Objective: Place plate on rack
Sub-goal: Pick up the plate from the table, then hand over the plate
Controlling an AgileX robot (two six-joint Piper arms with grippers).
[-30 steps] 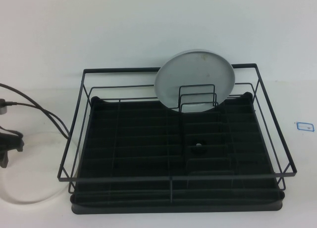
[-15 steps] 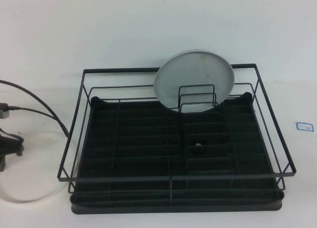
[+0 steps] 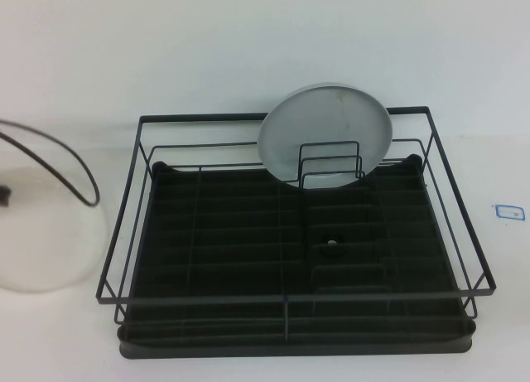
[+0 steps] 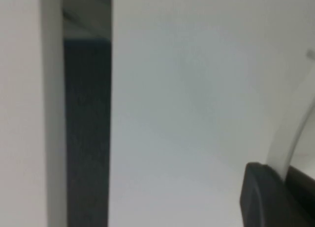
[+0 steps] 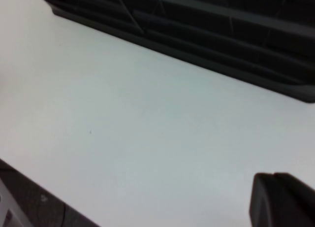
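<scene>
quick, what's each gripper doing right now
left gripper: jaws shut on the rim of the white plate, at the table's left edge beside the rack.
right gripper: jaws shut, empty, parked over bare table near the rack.

The black rack (image 5: 206, 35) runs as a long dark band, its ribbed plastic base and a few thin wires visible, sitting directly on the pale surface (image 5: 147, 128). That bare white surface spreads out from the rack's base edge. Well apart from the rack, a dark blocky part of the right pincer (image 5: 280, 200) shows at the frame's corner, over the surface.
</scene>
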